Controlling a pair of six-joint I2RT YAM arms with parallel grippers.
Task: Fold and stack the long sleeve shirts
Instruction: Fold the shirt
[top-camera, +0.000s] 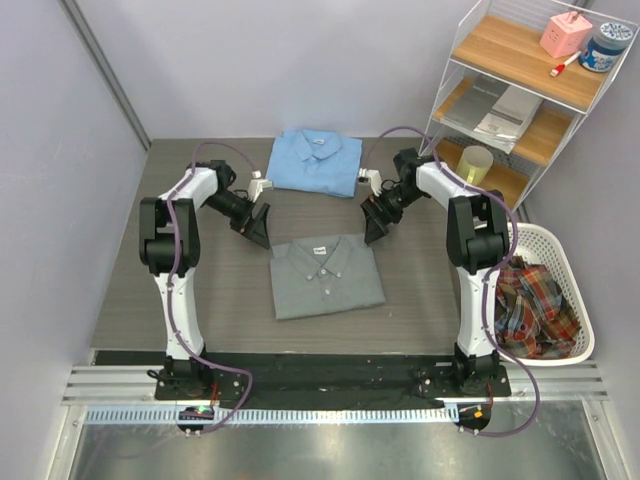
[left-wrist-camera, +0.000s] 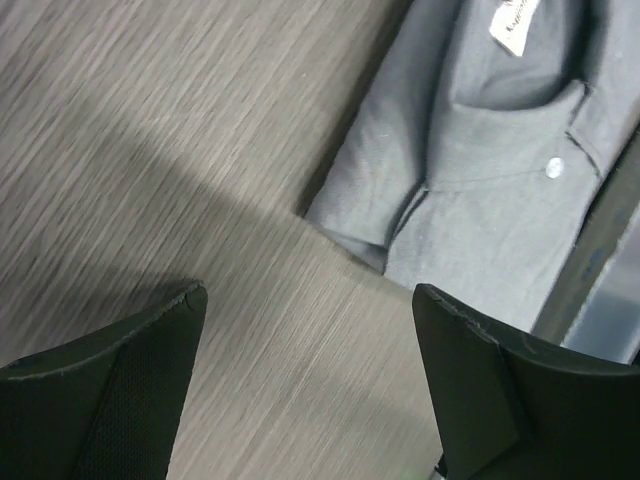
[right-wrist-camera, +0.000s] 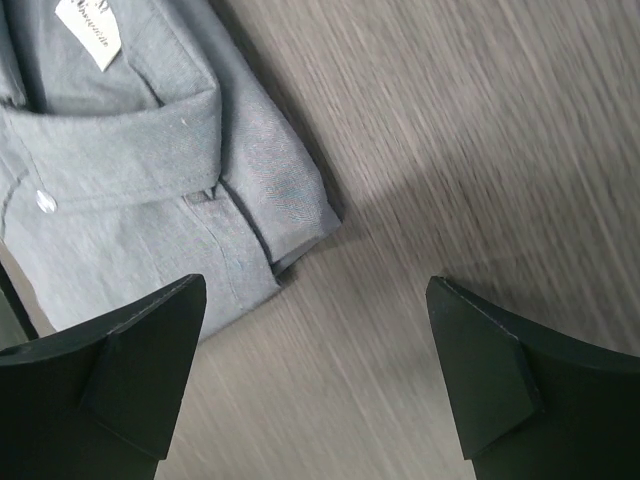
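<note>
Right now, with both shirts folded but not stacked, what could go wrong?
The open left gripper and right gripper flank only the collar end of the grey shirt; lifted from there, its lower half may sag and unfold. The blue shirt lies apart, farther back; a dragged grey shirt could rumple it.

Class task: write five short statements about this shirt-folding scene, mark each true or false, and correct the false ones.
1. The grey shirt lies folded on the table, nearer the arm bases than the light blue shirt. True.
2. The two shirts are stacked. False: they lie apart, with bare table between them.
3. The left arm's fingers are shut on the grey shirt. False: the left gripper stands open, holding nothing.
4. The right gripper is open and empty. True.
5. The basket is empty. False: the white basket holds plaid cloth.
</note>
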